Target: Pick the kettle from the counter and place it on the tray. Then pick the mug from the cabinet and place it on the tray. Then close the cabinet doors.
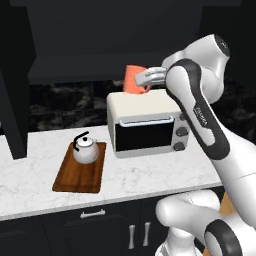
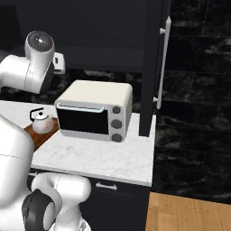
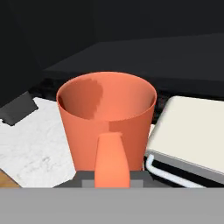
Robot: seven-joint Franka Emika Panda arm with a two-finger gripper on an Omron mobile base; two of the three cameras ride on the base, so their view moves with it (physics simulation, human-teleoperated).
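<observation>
the pincer [image 1: 146,80] is pinching the orange mug [image 1: 134,79] by its handle, holding it upright in the air above the cream toaster oven [image 1: 147,123]; seen from the hand, the mug's inside looks empty. left of the oven on the marble table [image 1: 30,182], the whitish kettle [image 1: 84,149] stands on the brown wooden tray [image 1: 80,172], with an open black cabinet door [image 2: 154,63] off to the oven's right.

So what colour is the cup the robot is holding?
The mug is orange-salmon all over, handle too. The hand view shows it best.
</observation>
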